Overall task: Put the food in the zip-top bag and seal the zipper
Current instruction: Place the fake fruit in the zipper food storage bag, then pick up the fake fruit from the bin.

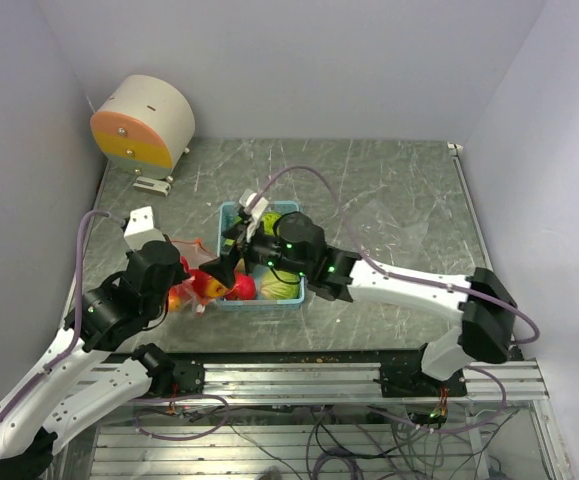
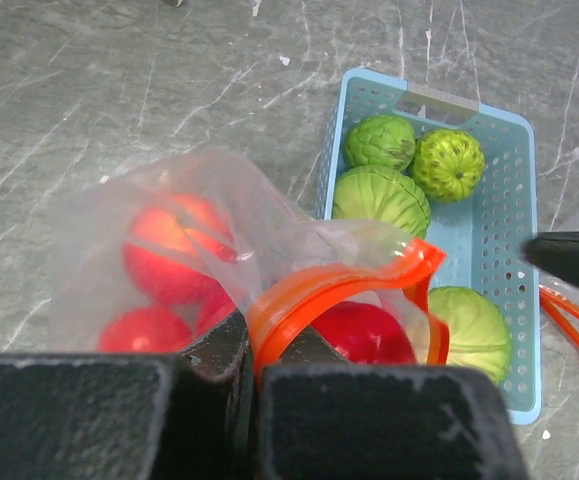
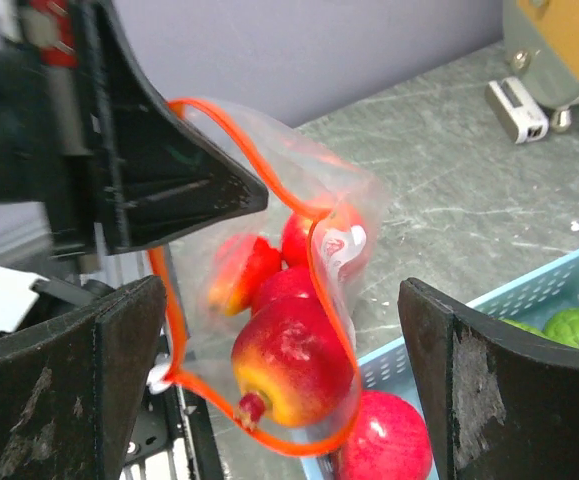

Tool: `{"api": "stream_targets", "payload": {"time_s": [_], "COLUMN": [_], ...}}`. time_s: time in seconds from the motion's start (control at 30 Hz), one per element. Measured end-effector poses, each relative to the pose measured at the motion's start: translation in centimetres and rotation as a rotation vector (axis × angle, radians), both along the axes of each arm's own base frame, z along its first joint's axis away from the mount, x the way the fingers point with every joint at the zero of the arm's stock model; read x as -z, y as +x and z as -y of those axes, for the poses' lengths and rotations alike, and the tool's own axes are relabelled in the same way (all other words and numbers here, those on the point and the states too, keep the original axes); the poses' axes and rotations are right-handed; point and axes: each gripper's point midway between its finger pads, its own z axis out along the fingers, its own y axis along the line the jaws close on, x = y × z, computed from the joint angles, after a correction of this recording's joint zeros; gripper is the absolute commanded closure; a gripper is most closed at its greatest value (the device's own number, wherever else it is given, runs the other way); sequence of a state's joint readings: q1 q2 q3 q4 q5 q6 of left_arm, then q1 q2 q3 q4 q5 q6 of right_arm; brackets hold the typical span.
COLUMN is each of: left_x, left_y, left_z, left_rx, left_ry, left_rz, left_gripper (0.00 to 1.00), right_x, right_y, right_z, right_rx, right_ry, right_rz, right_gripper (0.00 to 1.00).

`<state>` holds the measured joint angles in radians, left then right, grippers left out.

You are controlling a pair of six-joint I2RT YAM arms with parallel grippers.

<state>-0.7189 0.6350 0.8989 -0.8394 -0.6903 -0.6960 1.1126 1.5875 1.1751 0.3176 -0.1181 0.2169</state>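
The clear zip-top bag hangs left of the light blue basket, with red fruits inside. My left gripper is shut on its red-orange zipper, holding the mouth open. My right gripper is open, its fingers on either side of the mouth. A yellow-red fruit sits in the mouth, untouched by the fingers. One red fruit and several green fruits lie in the basket. In the top view both grippers meet at the basket's left edge.
A round cream and orange device stands at the back left, with a small white foot under it. An aluminium rail runs along the near edge. Walls close in on the left, back and right.
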Motion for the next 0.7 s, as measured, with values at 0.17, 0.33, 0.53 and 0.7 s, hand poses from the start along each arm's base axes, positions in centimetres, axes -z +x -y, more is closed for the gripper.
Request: {"api": "stream_targets", "payload": {"time_s": [0.17, 0.33, 0.53, 0.7], "left_x": [0.1, -0.4, -3.6, -5.4], "left_y": [0.0, -0.3, -1.0, -1.5], "left_z": [0.0, -0.8, -2.8, -4.2], "left_rx": [-0.001, -0.024, -0.081, -0.123], "left_ry": [0.003, 0.01, -0.01, -0.015], "left_rz": [-0.003, 0.013, 0.094, 0.137], "left_gripper": [0.93, 0.93, 0.93, 0.93], "right_x": [-3.9, -2.6, 5.8, 8.1], "right_y": [-0.1, 1.2, 1.2, 1.3], "right_z": [3.7, 7.1, 9.2, 8.6], "right_rx": [0.105, 0.255, 0.317, 0.316], "right_ry": [0.072, 0.032, -0.166, -0.222], "right_rz": [0.012, -0.032, -0.152, -0.183], "right_gripper": [0.0, 0.0, 0.01, 0.04]}}
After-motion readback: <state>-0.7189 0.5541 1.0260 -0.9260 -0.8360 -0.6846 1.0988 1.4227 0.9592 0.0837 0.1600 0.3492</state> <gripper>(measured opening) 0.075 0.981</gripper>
